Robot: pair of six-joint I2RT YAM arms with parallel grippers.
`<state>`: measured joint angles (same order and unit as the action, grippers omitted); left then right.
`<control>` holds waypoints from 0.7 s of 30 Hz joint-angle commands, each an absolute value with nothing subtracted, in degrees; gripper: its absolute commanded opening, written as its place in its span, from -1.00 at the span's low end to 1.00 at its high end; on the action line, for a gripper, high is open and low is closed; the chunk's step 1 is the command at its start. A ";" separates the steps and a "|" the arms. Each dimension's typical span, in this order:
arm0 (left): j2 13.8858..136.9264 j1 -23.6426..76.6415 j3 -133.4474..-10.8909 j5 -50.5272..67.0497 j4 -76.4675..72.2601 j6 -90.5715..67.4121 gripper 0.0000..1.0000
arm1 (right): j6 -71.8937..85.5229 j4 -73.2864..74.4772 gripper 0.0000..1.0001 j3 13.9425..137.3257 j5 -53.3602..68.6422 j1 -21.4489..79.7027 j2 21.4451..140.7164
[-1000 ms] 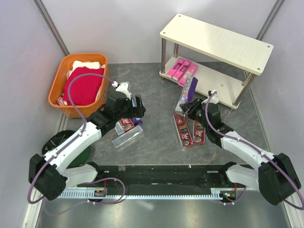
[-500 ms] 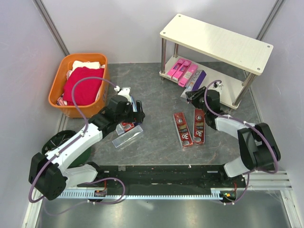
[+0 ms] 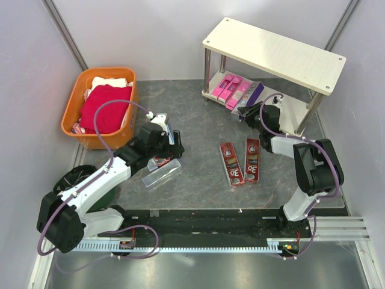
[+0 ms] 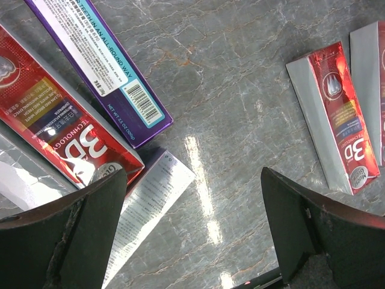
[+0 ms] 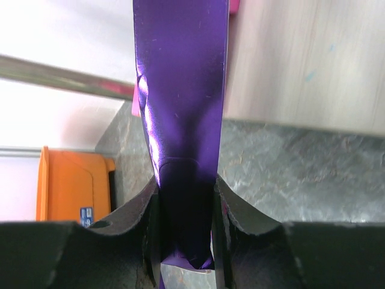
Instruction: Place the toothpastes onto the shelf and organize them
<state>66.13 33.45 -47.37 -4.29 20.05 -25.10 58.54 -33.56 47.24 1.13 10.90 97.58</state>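
Observation:
The shelf (image 3: 283, 54) stands at the back right. Three pink toothpastes (image 3: 227, 89) lie on its lower board (image 3: 287, 108). My right gripper (image 3: 249, 112) is shut on a purple toothpaste (image 3: 254, 94) and holds it at the lower board's front edge, beside the pink ones; the right wrist view shows the carton (image 5: 180, 90) clamped between the fingers (image 5: 185, 198). Two dark red toothpastes (image 3: 230, 164) lie on the floor mid-right. My left gripper (image 3: 171, 144) is open and empty over a cluster of purple (image 4: 96, 60), dark red (image 4: 54, 120) and silver-grey (image 4: 144, 217) cartons.
An orange basket (image 3: 72, 114) with a red cloth (image 3: 105, 108) and white cloths stands at the back left. Grey walls close in on both sides. The shelf's metal legs (image 3: 207, 75) stand at the corners. The two dark red cartons also show in the left wrist view (image 4: 340, 120).
My right gripper has carried the purple carton from above the floor back and slightly down to the shelf's lower board. The left gripper has shifted slightly over its cluster.

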 commanded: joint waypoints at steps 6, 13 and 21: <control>68.03 33.13 -46.76 -3.34 17.32 -23.20 1.00 | 58.01 -37.71 -0.30 53.17 2.11 8.70 100.54; 68.73 33.13 -46.06 -2.11 16.61 -23.82 0.99 | 57.57 -36.74 0.16 54.66 0.79 8.09 103.88; 68.73 33.13 -45.53 -0.70 16.17 -24.17 0.99 | 56.69 -35.07 0.63 55.20 -2.02 8.00 104.33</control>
<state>68.75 33.45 -46.04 -2.22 18.72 -25.12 57.71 -33.58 52.95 0.14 8.34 104.84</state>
